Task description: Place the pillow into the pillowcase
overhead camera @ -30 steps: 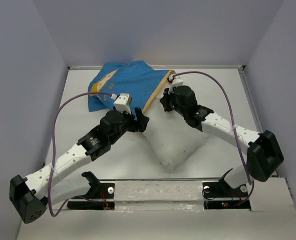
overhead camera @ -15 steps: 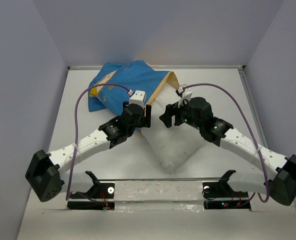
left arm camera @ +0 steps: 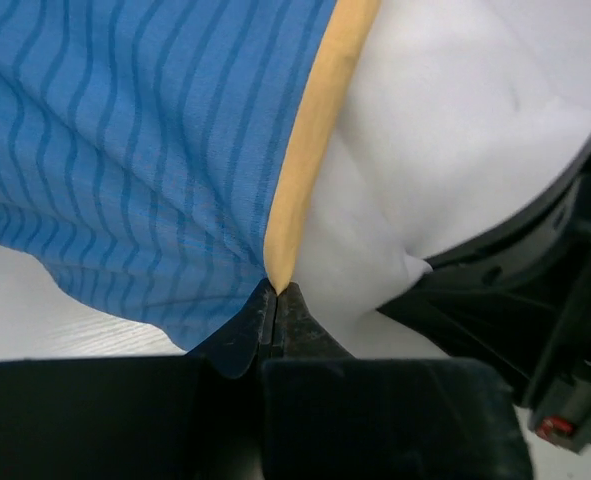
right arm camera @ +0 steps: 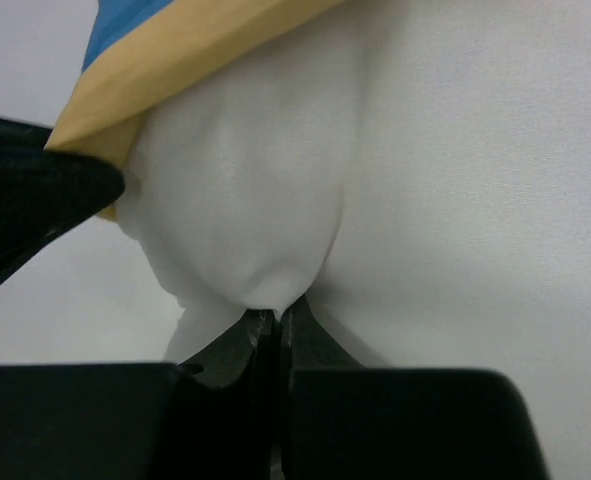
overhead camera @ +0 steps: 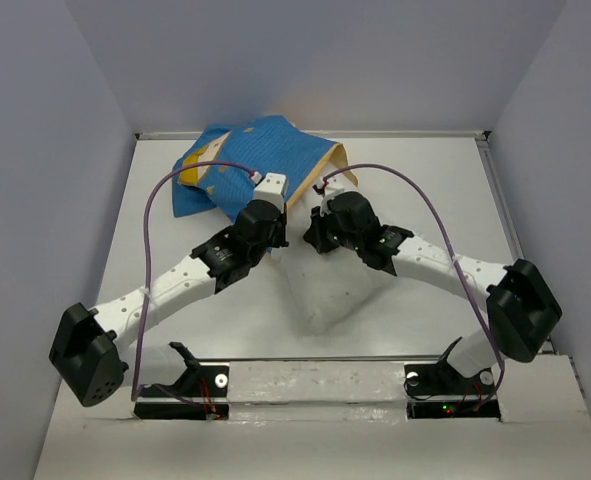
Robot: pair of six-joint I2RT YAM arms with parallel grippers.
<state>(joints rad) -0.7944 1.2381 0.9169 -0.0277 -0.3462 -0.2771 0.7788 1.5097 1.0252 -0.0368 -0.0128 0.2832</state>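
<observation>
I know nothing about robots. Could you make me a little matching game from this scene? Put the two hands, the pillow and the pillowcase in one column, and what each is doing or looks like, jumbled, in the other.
Things:
1. left hand
2. right hand
3. pillow
4. pillowcase

States:
A. plain white, poking out on the near side
B. shut on a yellow-edged blue hem
C. blue stripes, lying on the far side
D. shut on a pinch of white fabric

Pairs: 1-B, 2-D, 3-A, 4-C.
</observation>
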